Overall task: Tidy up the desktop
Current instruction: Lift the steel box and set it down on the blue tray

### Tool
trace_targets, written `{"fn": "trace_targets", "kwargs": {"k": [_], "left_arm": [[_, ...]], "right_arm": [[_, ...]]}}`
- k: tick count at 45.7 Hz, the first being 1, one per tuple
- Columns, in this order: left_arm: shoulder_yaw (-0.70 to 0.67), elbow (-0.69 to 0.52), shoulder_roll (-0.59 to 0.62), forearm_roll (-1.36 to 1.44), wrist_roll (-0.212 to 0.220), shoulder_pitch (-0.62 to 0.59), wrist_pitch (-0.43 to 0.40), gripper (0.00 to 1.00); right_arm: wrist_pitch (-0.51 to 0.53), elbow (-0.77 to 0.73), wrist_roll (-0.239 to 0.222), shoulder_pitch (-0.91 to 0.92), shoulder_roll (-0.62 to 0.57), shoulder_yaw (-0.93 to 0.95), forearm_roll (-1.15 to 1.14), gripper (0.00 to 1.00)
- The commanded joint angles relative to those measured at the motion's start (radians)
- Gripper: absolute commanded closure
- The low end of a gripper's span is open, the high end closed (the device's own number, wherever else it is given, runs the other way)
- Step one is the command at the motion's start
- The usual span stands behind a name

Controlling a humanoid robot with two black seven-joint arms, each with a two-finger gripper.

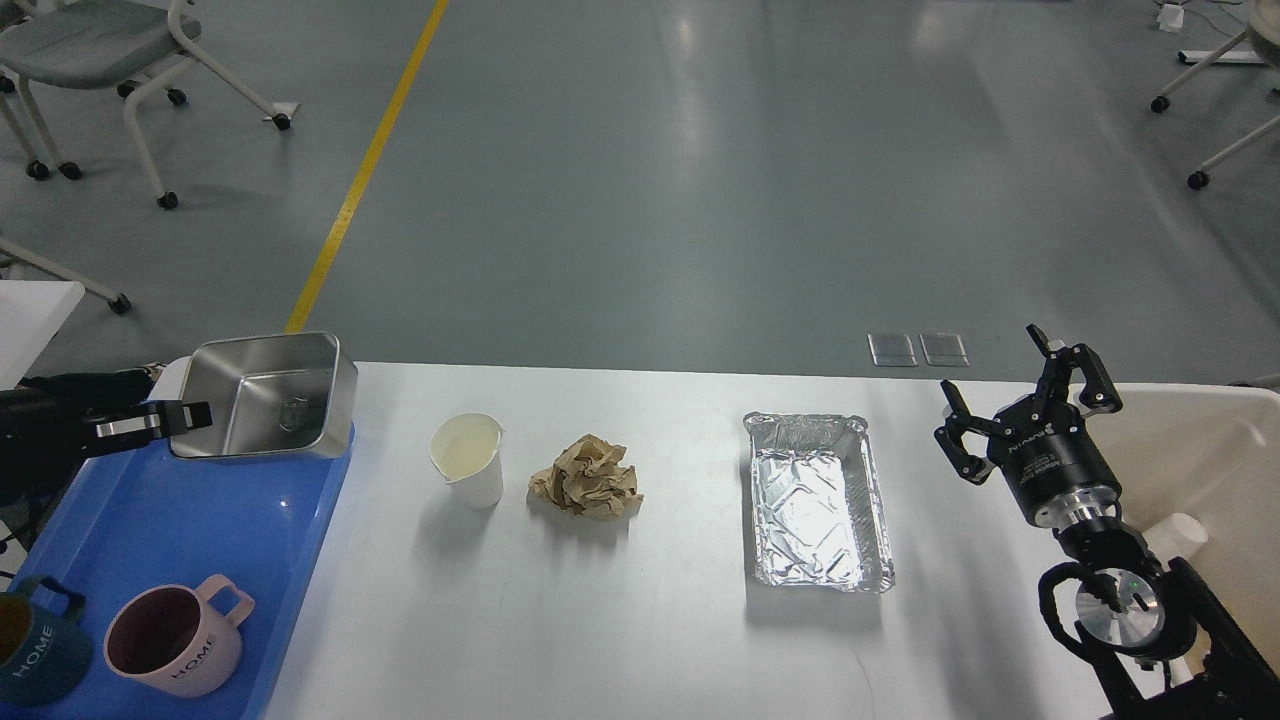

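1. desktop point(680, 640): white, glossy, fills the lower part of the head view, wider than everything on it. rigid and fixed, nothing to grasp there; the handling is in the loose items. the smooth top likely lets light things slide when nudged.
2. left gripper point(190, 417): fingers clenched on the near wall of the steel box point(265, 395), which is held tilted in the air above the far end of the blue tray point(200, 530). box looks stiff and slick, probably the heaviest piece here. rim pinch is the only obvious hold.
3. right gripper point(1000, 400): released, fingers spread, holding nothing, hovering above the right end of the desktop just beside the cream bin point(1200, 440).
4. paper cup point(470, 458): upright, mid-left, whitish inside; cannot tell if that is liquid. light, thin wall, would crush. take it low on the body with a soft squeeze, keep it level.
5. crumpled brown paper point(588, 477): just right of the cup, not touching. very light, soft, grab anywhere from above.
6. foil tray point(815, 500): empty, centre-right. flimsy, dents easily; pinch a long rim.
7. two mugs point(180, 635) already on the blue tray; my guess is cup, paper and foil are what's left, likely for the bin.
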Motion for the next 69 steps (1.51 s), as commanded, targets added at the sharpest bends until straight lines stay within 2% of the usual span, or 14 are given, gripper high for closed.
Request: {"fn": "trace_targets", "kwargs": {"k": [1,8,20,39,52,60,62,64,67,69], "left_arm": [[0.009,0.073,0.006,-0.018,-0.001,0.01,0.004,1.0],[0.009,0.221,-0.023,-0.018,-0.012,0.048,0.002,1.0],[0.007,0.469,-0.185,-0.019,-0.027,0.128,-0.006,1.0],[0.006,0.761,-0.429,-0.019,-0.032,0.188,-0.004,0.99],[0.003,0.871,-0.573,-0.021,-0.034,0.215,0.008,0.98],[0.004,0.891,-0.584,-0.021,-0.034,0.217,0.008,0.96],[0.004,0.894,-0.584,-0.019,-0.034,0.217,0.008,0.93],[0.001,0.896,-0.584,-0.021,-0.034,0.217,0.008,0.85],[-0.005,0.894,-0.584,-0.022,-0.037,0.217,0.008,0.6],[-0.005,0.896,-0.586,-0.036,-0.037,0.217,0.01,0.49]], "right_arm": [[0.0,0.002,0.0,-0.003,0.002,0.0,-0.001,0.0],[0.002,0.002,0.0,-0.003,0.002,0.0,-0.001,0.0],[0.002,0.002,0.0,-0.007,0.0,0.0,-0.001,0.0],[0.005,-0.003,0.0,-0.009,0.0,0.001,-0.001,0.0],[0.005,-0.003,0.0,-0.006,0.002,0.001,-0.001,0.0],[0.005,-0.004,0.0,-0.006,0.002,0.001,-0.001,0.0],[0.005,-0.003,0.0,-0.007,0.002,0.001,-0.001,0.0],[0.005,-0.003,0.0,-0.007,0.002,0.001,-0.001,0.0],[0.005,-0.003,0.0,-0.009,0.002,0.001,-0.001,0.0],[0.005,-0.003,0.0,-0.009,0.003,0.001,-0.001,0.0]]}}
